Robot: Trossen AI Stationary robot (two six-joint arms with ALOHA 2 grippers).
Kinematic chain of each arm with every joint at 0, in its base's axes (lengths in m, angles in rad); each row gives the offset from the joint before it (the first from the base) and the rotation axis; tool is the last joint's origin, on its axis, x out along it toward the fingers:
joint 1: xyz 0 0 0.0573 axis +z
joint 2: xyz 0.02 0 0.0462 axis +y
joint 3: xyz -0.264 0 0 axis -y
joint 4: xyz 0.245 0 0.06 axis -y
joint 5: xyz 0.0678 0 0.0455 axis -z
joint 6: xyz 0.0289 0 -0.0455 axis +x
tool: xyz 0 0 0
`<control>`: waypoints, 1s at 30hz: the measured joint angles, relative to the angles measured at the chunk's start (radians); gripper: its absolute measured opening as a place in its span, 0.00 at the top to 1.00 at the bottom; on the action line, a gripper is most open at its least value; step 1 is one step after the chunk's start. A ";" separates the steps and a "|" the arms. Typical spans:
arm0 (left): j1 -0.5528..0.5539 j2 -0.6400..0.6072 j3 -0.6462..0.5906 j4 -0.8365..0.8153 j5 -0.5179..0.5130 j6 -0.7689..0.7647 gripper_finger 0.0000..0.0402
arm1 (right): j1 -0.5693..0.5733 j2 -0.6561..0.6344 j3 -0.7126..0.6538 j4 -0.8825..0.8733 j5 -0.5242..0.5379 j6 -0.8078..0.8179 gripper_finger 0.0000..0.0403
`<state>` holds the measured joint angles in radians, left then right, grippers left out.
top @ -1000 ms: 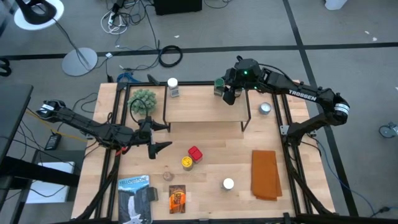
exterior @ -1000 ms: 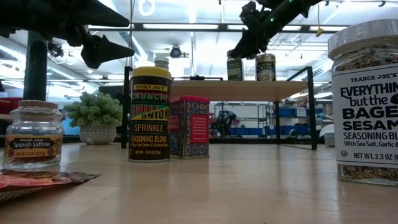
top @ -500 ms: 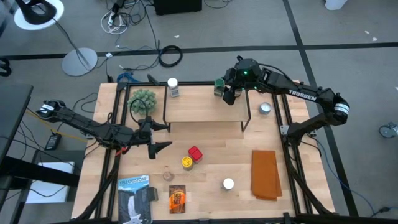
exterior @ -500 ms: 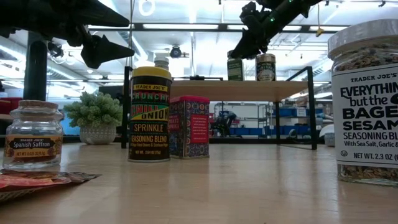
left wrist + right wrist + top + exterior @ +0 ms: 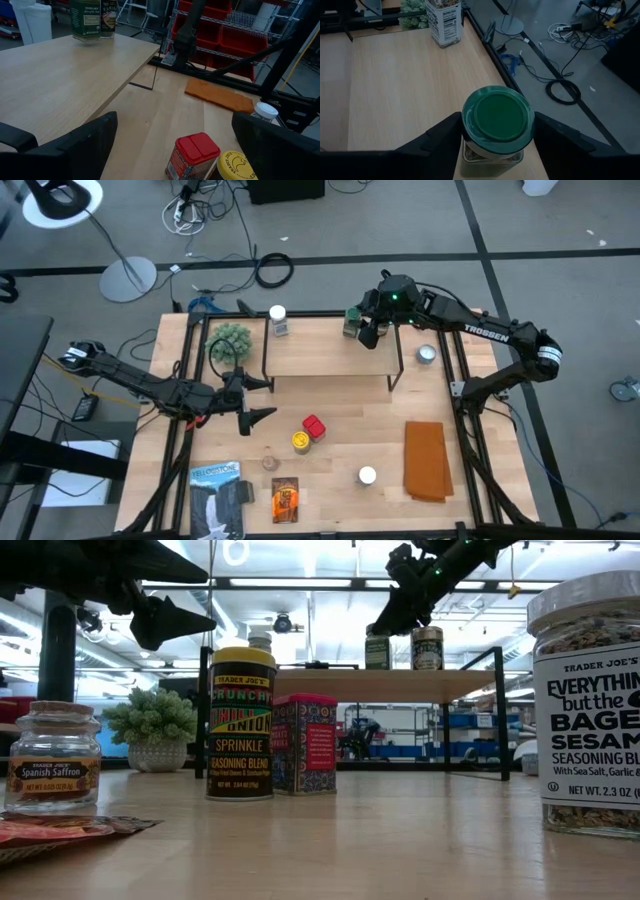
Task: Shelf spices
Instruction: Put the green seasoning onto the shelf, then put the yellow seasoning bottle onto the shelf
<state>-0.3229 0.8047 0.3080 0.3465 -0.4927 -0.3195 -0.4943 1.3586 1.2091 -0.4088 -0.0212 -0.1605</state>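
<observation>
Green-lidded jar (image 5: 498, 120), standing upright on the shelf (image 5: 320, 352) at its far right corner, close to the back edge. Its long axis is vertical, lid up. A second, dark jar (image 5: 427, 647) stands just beside it on the same board; a white-lidded jar (image 5: 278, 319) stands at the far left corner.

Right gripper (image 5: 362, 326): at the green-lidded jar's right side, reaching in at a slant from the right, one finger on each side of the jar body below the lid. The fingers stand partly apart at about the jar's width; whether they press on the glass or have just let go cannot be told, though the jar appears to rest on the board. The jar thus lies ahead of the slanted gripper, to its left, so any release or withdrawal turns on backing away up and to the right, clear of the neighbouring dark jar.

Left gripper (image 5: 262, 400): fully spread, holding nothing, hovering over the table (image 5: 470, 510) in front of the shelf's left leg. It is the nearer arm to the unshelved spices: the red box (image 5: 314, 426) and yellow-lidded jar (image 5: 299, 441) lie just to its right, toward the table's middle.

Remaining on the table: a tan-lidded jar (image 5: 269, 463), an orange-brown packet (image 5: 285, 498), a white-lidded seasoning jar (image 5: 367, 475).
</observation>
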 joint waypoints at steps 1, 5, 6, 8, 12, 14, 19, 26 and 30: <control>0.000 0.000 0.000 0.000 0.000 0.000 0.01 | 0.000 0.000 0.000 0.000 0.000 0.000 0.42; 0.000 0.000 0.000 0.000 0.000 0.000 0.01 | 0.000 0.000 0.000 0.000 0.000 0.000 0.42; 0.000 0.000 0.000 0.000 0.000 0.000 0.01 | 0.000 0.000 0.000 0.000 0.000 0.000 0.41; 0.000 0.000 0.000 0.000 0.000 0.000 0.01 | 0.000 0.000 0.000 -0.001 -0.001 0.001 0.41; 0.000 0.000 0.000 0.000 0.000 0.000 0.01 | 0.000 0.000 0.000 -0.010 -0.001 0.001 0.41; 0.000 0.000 0.000 0.000 0.000 0.000 0.01 | 0.000 0.000 0.000 -0.010 -0.001 0.001 0.41; 0.000 0.000 0.000 0.000 0.000 0.000 0.01 | 0.000 -0.005 0.000 -0.002 0.000 0.000 0.40; 0.000 0.000 0.000 0.000 0.000 0.000 0.01 | 0.000 -0.066 0.000 0.031 0.038 -0.016 0.41; 0.000 0.000 0.000 0.000 0.000 0.000 0.01 | 0.018 -0.104 0.000 0.029 0.045 0.046 0.41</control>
<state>-0.3229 0.8047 0.3083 0.3464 -0.4927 -0.3195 -0.4758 1.2548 1.2091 -0.3793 0.0237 -0.1145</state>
